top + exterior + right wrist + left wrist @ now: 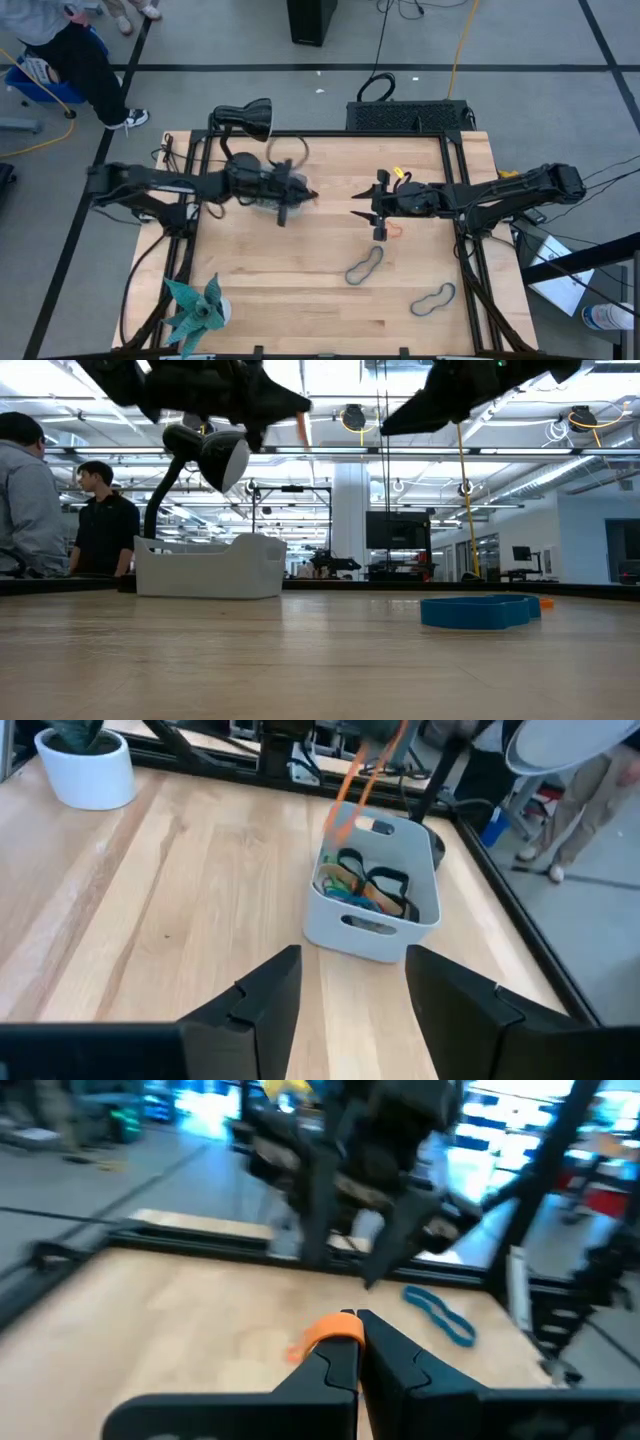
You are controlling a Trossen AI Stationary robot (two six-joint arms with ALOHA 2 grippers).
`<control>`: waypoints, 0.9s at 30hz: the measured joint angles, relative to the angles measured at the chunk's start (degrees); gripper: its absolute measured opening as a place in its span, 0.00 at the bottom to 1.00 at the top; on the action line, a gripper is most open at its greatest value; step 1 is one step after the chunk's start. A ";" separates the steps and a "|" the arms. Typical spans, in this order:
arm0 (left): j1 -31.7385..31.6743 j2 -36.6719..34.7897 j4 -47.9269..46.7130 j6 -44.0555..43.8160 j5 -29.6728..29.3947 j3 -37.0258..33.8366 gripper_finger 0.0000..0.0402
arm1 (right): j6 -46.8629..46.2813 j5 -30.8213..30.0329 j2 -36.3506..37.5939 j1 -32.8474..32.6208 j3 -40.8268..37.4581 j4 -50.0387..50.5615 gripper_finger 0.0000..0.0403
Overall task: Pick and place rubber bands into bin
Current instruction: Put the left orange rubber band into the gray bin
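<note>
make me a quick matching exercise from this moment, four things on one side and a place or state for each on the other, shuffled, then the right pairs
Things:
1. left gripper
2. right gripper
3. bin
4. blue rubber band

States:
A. lying flat on the bare tabletop
B. shut on an orange rubber band, up above the bin
C. holds several coloured bands already
D. open, holding nothing

Pairs: 1-B, 2-D, 3-C, 4-A

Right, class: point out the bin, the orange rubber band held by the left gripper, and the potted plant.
bin [372, 935]: right wrist view, front wall.
orange rubber band [330, 1329]: left wrist view, pinched top.
potted plant [88, 772]: right wrist view, white pot.
</note>
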State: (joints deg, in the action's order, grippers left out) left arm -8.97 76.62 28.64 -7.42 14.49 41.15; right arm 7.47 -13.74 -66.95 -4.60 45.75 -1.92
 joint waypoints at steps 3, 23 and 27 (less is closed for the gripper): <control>-1.00 -7.75 -9.79 1.35 -4.51 0.04 0.01 | -0.75 0.00 0.06 0.00 0.00 1.36 0.43; -2.00 -12.33 -44.57 -7.62 -29.12 0.01 0.01 | 1.17 0.02 -0.01 0.15 -0.02 0.01 0.43; -3.41 -6.76 -45.00 -10.47 -30.02 -0.02 0.02 | 1.17 0.02 -0.01 0.15 -0.02 0.01 0.44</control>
State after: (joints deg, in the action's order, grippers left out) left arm -12.38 69.86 -16.36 -17.89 -15.53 41.12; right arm 8.64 -13.72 -66.96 -4.45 45.74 -1.91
